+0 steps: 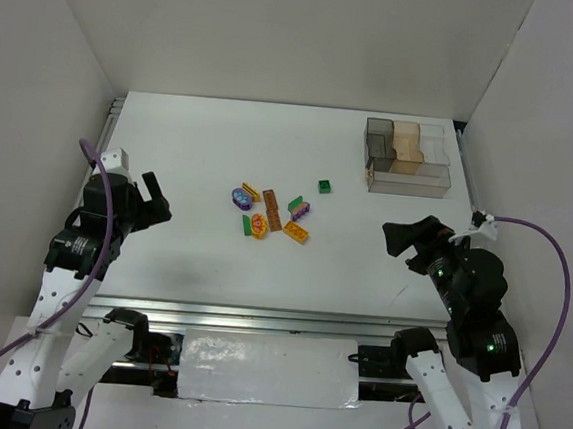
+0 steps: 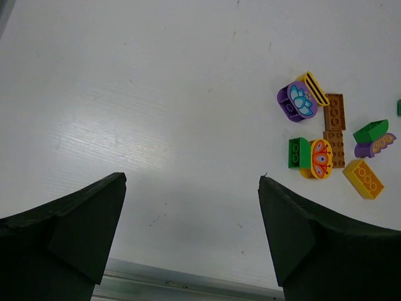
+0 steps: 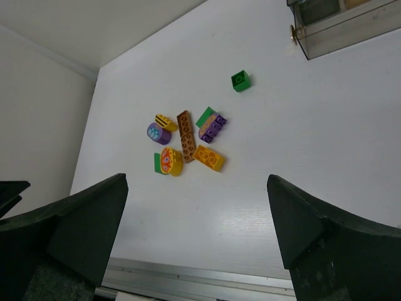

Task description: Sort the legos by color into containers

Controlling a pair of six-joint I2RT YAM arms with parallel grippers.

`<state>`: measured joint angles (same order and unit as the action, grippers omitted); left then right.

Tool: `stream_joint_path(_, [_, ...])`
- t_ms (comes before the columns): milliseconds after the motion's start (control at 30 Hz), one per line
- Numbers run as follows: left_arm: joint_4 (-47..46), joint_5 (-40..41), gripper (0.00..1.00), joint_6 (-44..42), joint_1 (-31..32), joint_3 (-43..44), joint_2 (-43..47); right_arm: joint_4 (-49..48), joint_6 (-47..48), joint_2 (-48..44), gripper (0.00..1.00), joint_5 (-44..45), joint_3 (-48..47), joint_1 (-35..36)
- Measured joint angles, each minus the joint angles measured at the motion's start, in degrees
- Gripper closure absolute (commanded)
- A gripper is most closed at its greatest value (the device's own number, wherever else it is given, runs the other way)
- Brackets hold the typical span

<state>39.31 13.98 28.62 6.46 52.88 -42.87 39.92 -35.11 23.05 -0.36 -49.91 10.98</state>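
Bricks [image 1: 272, 213] lie in a loose heap near the middle of the white tabletop [image 1: 203, 137]; one green brick [image 1: 324, 186] sits apart, toward the far-right corner; divided tray [image 1: 410, 182] stands in that far-right corner, well apart from the heap.

Markings are pictures only, clearest in left wrist view: orange butterfly on a round yellow brick [image 2: 321, 158]; pale-blue flower on a round purple brick [image 2: 296, 100]; black stripes on a yellow brick [image 2: 313, 88]; two brown studded bricks [image 2: 336, 128] lie end to end; plain yellow brick [image 2: 363, 179] lies beside them.

Left pincer [image 1: 160, 199] hangs above the left edge, fingers wide apart, holding nothing; right pincer [image 1: 390, 241] above the near-right part, also spread and empty.

Top view alone shows the whole tray and both arms; right wrist view catches only the tray's lower corner [image 3: 338, 34] with a small gold-coloured fitting [image 3: 293, 31]; left wrist view has the tray out of frame.
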Motion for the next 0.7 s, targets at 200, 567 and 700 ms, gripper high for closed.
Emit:
stream_joint_path(200, [0.0, -0.4, 0.00, 0.0, 0.0, 0.0, 0.0, 0.2, 0.0, -1.0, 0.00, 0.1, 0.0, 0.0])
stream_joint_path(567, [-0.4, -3.3, 0.00, 5.1, 0.3, -0.1, -3.4, 1.4, 0.0, 1.2, 0.00, -2.3, 0.0, 0.0])
stream_joint_path(700, [-4.1, -1.9, 0.00, 11.9, 11.9, -0.1, -12.3, 1.4, 0.1, 4.3, 0.01, -4.3, 0.1, 0.0])
